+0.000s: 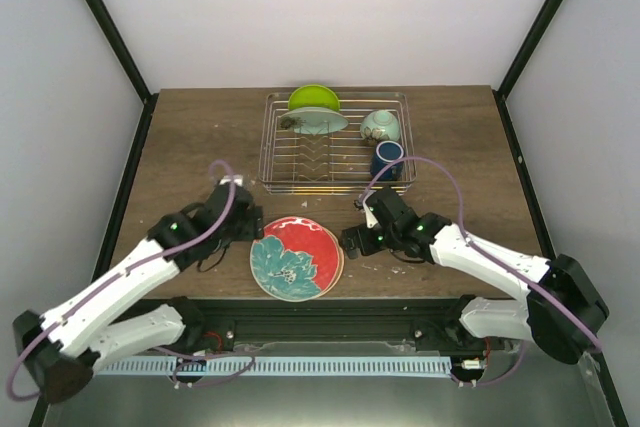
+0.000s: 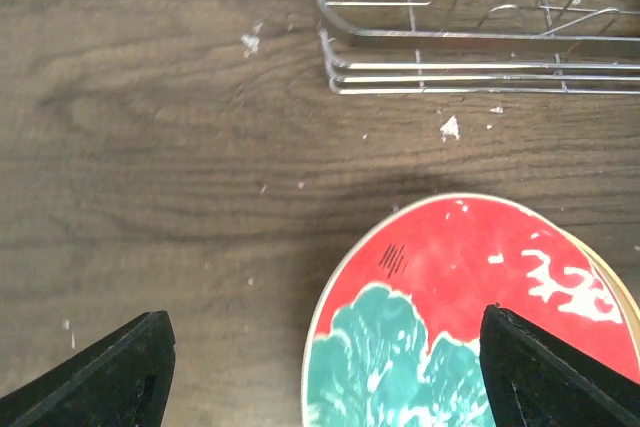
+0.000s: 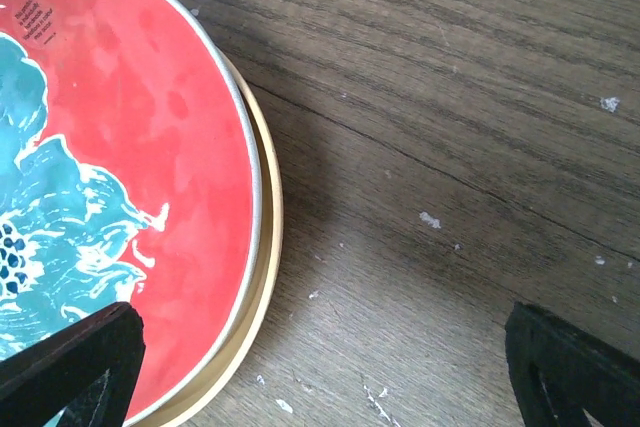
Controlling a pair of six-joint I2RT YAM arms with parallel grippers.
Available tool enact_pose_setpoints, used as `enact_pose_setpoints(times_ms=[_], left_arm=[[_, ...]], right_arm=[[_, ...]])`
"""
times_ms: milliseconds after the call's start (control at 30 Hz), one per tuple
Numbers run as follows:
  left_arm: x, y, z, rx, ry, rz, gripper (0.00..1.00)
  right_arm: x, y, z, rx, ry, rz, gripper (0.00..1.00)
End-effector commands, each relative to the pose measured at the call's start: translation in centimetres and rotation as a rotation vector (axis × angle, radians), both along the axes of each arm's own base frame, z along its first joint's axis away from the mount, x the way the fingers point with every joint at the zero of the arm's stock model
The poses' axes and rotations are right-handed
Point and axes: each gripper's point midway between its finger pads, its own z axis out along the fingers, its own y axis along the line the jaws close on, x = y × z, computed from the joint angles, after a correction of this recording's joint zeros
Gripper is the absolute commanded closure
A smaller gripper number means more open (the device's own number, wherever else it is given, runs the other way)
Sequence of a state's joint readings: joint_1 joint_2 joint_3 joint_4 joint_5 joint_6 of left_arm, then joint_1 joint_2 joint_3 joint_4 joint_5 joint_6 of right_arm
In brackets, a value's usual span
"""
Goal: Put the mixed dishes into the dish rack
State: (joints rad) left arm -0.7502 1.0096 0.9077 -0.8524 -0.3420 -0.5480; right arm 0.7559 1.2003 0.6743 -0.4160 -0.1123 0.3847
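Top external view: my arms stretch low over the desk [image 1: 200, 137], left pincer [image 1: 243, 225] and right pincer [image 1: 354, 240] both released, flanking the red plate [image 1: 296, 258] lying before the dish rack [image 1: 330, 187].

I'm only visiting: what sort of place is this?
Likely a robot test booth: bare white walls, two robot arms at a wooden table, a wire dish rack.

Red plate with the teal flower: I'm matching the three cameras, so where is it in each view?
Top external: red plate, lower centre, nearer the arms than the dish rack.
Left wrist: red plate at lower right.
Right wrist: red plate fills the left side.
Shared landmark: peach-tan plate rim showing under its edge.
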Motion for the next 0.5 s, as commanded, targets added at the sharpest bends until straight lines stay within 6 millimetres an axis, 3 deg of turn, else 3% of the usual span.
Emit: enact_pose_setpoints(times_ms=[0, 167, 467], left_arm=[[-3.0, 2.6, -1.2, -0.104, 0.035, 0.161, 0.16], [-4.4, 2.7, -3.5, -0.171, 0.070, 0.183, 0.17], [-4.2, 0.7, -7.0, -0.289, 0.079, 0.170, 0.18]], right_arm=[[0.3, 0.6, 1.2, 0.047, -0.005, -0.010, 0.00], [0.3, 0.4, 0.7, 0.032, 0.002, -0.018, 0.00], [0.4, 0.8, -0.3, 0.033, 0.016, -0.010, 0.00]])
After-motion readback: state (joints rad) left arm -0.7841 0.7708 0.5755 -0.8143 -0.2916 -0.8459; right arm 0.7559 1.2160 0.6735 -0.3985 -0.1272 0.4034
